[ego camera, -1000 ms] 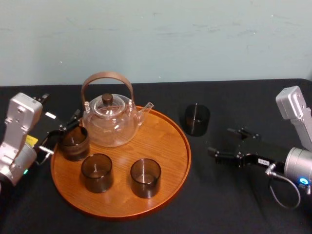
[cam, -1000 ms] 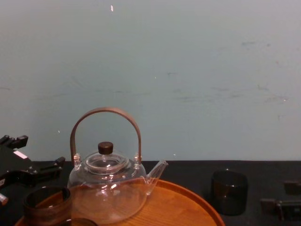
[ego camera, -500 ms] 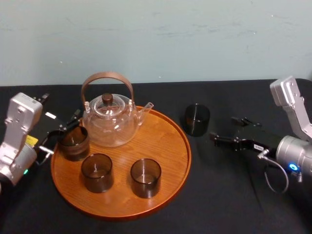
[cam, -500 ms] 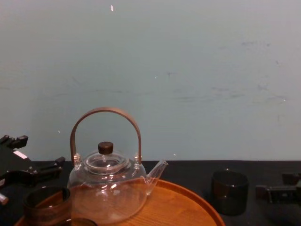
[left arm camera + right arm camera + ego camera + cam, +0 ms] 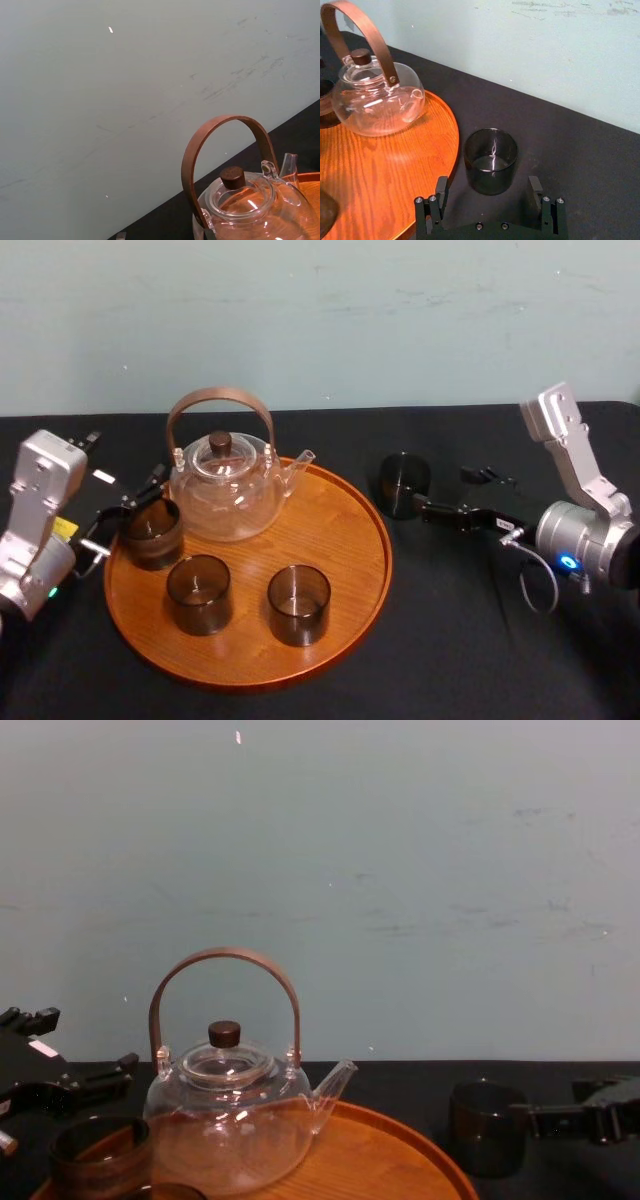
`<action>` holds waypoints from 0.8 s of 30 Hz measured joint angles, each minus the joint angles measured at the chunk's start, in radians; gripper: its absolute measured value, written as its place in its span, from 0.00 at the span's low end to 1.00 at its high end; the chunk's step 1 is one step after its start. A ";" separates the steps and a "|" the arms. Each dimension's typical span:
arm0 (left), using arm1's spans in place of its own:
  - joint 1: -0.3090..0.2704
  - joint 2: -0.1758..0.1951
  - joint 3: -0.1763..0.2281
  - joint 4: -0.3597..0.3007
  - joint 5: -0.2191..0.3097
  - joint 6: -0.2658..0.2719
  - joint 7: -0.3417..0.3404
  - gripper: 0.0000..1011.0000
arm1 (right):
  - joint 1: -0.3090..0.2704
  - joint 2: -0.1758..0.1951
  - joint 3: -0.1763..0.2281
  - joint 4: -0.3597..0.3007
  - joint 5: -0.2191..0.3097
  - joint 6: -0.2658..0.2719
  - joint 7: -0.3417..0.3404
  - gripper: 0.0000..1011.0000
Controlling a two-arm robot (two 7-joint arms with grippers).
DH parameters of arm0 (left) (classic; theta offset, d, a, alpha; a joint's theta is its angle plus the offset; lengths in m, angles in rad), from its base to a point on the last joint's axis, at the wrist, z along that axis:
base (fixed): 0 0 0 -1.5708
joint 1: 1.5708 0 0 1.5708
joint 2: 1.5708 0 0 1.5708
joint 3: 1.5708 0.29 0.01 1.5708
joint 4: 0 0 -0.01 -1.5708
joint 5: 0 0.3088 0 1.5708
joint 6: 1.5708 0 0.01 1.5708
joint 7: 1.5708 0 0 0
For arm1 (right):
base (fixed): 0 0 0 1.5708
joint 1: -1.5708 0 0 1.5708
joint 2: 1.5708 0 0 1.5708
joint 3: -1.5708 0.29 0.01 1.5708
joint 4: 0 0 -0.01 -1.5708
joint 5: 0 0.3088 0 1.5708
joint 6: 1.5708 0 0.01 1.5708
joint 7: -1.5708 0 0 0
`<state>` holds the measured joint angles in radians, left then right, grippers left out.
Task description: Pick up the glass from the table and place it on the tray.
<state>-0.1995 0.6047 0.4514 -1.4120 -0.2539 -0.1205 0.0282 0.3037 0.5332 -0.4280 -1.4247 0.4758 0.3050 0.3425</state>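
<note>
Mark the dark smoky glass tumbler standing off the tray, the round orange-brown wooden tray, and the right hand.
Dark smoky glass tumbler (image 5: 491, 161): right wrist view, side wall.
Round orange-brown wooden tray (image 5: 335, 530): head view, bare floor.
Right hand (image 5: 440, 491): head view, midway between fingertips.

1. Teapot: clear glass, arched brown handle, spout toward right.
2. Left tumbler, middle tumbler, right tumbler: dark, upright, near teapot's front.
3. Wall: pale green, scuffed, behind.

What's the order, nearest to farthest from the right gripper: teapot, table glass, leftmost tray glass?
Head view, from the right gripper:
1. Table glass, just off its fingertips.
2. Teapot, at the back of the tray.
3. Leftmost tray glass, by the left gripper.
</note>
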 joint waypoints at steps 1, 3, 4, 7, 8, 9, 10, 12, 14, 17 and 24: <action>0.000 0.000 0.000 0.000 0.000 0.000 0.000 0.99 | 0.009 -0.009 -0.003 0.012 -0.010 0.001 -0.002 0.99; 0.000 0.000 0.000 0.000 0.000 0.000 0.000 0.99 | 0.017 -0.016 -0.006 0.023 -0.019 0.002 -0.003 0.99; 0.000 0.000 0.000 0.000 0.000 0.000 0.000 0.99 | 0.026 -0.024 -0.009 0.035 -0.028 0.003 -0.004 0.99; 0.000 0.000 0.000 0.000 0.000 0.000 0.000 0.99 | 0.042 -0.041 -0.014 0.057 -0.043 0.004 -0.005 0.99; 0.000 0.000 0.000 0.000 0.000 0.000 0.000 0.99 | 0.047 -0.045 -0.015 0.063 -0.047 0.004 -0.005 0.99; 0.000 0.000 0.000 0.000 0.000 0.000 0.000 0.99 | 0.051 -0.049 -0.017 0.069 -0.051 0.004 -0.005 0.99; 0.000 0.000 0.000 0.000 0.000 0.000 0.000 0.99 | 0.059 -0.056 -0.019 0.079 -0.058 0.004 -0.004 0.99; 0.000 0.000 0.000 0.000 0.000 0.000 0.000 0.99 | 0.066 -0.063 -0.021 0.089 -0.066 0.004 -0.004 0.99; 0.000 0.000 0.000 0.000 0.000 0.000 0.000 0.99 | 0.077 -0.074 -0.024 0.105 -0.076 0.005 -0.004 0.99; 0.000 0.000 0.000 0.000 0.000 0.000 0.000 0.99 | 0.090 -0.086 -0.028 0.123 -0.090 0.006 -0.001 0.99; 0.000 0.000 0.000 0.000 0.000 0.000 0.000 0.99 | 0.109 -0.108 -0.030 0.151 -0.114 0.011 0.006 0.99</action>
<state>-0.1995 0.6047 0.4514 -1.4119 -0.2539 -0.1206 0.0283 0.4124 0.4247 -0.4576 -1.2739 0.3621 0.3157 0.3482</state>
